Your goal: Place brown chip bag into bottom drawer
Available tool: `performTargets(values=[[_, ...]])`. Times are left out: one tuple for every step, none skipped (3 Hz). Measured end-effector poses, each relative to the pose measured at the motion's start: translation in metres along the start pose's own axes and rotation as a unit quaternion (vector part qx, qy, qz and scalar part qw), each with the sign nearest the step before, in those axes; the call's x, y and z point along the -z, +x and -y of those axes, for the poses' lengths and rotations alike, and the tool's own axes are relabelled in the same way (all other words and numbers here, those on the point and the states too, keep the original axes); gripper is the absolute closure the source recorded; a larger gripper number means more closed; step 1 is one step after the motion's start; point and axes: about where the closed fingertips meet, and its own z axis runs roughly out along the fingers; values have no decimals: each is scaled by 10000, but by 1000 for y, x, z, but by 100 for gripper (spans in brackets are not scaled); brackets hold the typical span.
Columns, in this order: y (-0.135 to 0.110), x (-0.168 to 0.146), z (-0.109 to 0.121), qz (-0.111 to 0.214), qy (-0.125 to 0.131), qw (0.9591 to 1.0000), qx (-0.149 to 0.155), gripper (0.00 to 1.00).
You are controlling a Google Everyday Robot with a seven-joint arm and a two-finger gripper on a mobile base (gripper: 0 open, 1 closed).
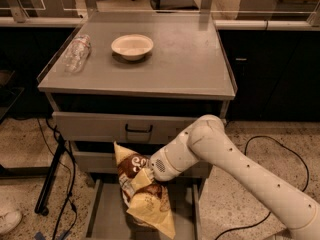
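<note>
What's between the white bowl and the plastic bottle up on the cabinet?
Nothing: the camera view shows bare grey cabinet top between white bowl and plastic bottle. The claw is lower, gripping the brown chip bag above the bottom drawer.

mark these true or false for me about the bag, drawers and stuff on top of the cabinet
1. The gripper holds the brown chip bag over the open bottom drawer. True.
2. The white bowl sits inside the bottom drawer. False: it stands on the cabinet top.
3. A plastic bottle lies on its side on the cabinet top, to the left of the bowl in the camera view. True.
4. The top drawer is pulled out wide. False: it is pushed in; only the bottom drawer is out.
</note>
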Motion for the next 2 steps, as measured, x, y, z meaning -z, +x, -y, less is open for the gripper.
performTargets(values=[[0,-1,1,-2,-6,10000,-12,100],[8,-18,24,-46,7,9996,-276,100]])
